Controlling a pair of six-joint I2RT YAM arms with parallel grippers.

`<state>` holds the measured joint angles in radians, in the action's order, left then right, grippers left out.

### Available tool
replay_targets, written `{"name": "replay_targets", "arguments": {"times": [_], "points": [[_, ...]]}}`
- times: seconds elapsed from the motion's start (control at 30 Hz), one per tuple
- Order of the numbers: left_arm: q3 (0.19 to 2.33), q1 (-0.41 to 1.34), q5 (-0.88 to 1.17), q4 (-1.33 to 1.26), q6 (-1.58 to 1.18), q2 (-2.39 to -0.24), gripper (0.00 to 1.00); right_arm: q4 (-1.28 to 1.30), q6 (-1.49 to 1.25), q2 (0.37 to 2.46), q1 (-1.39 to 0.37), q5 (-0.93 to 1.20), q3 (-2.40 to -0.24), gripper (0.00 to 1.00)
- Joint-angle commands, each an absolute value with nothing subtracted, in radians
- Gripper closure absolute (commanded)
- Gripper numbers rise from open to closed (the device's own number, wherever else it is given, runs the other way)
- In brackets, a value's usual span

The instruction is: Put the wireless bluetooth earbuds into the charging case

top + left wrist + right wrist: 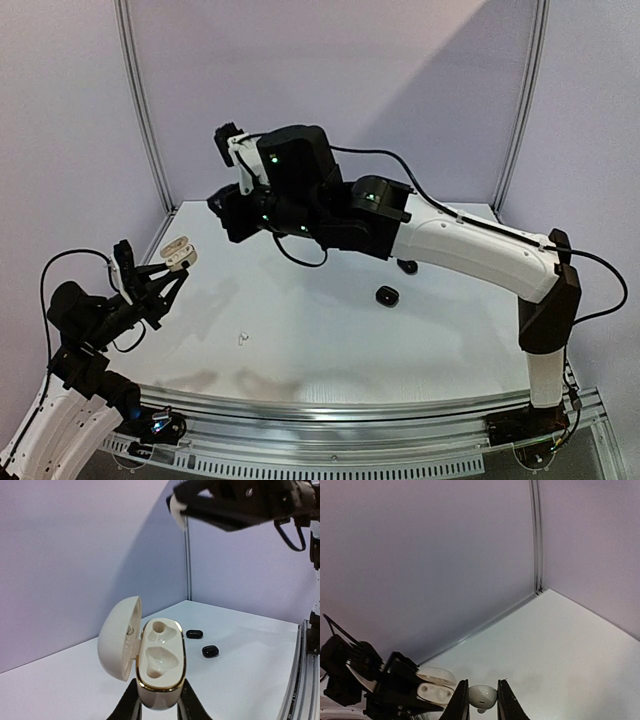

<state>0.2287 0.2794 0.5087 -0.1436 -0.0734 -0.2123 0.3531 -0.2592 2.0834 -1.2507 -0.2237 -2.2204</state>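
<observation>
Held in left fingers (131, 702): white, gold-rimmed charging case (160, 655), lid (117, 637) open. Pinched in right fingers (461, 700): one white earbud (482, 696), above surface (330, 340).

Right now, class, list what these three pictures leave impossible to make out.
Top view: white speck on the table, too small to identify.
Left wrist view: nearer black item, too small to tell case from earbud.
Right wrist view: earbud, its sides hidden by the right gripper fingers.
</observation>
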Motion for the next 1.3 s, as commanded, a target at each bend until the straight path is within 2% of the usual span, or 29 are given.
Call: {"name": "replay_targets", "arguments": {"times": [0.0, 0.33, 0.7, 1.27], "points": [[0.210, 0.289, 0.473, -0.144, -0.032, -0.201, 1.00, 0.104, -0.085, 2.136, -1.299, -0.166, -2.227, 1.00], [0.204, 0.289, 0.456, -0.167, -0.084, -0.160, 1.00, -0.017, 0.075, 2.196, -1.316, -0.068, -2.227, 1.00], [0.201, 0.291, 0.465, -0.175, -0.109, -0.131, 1.00, 0.056, 0.205, 2.222, -1.317, -0.091, -2.226, 1.00], [0.199, 0.290, 0.473, -0.178, -0.109, -0.133, 1.00, 0.087, 0.247, 2.242, -1.317, -0.130, -2.229, 1.00]]}}
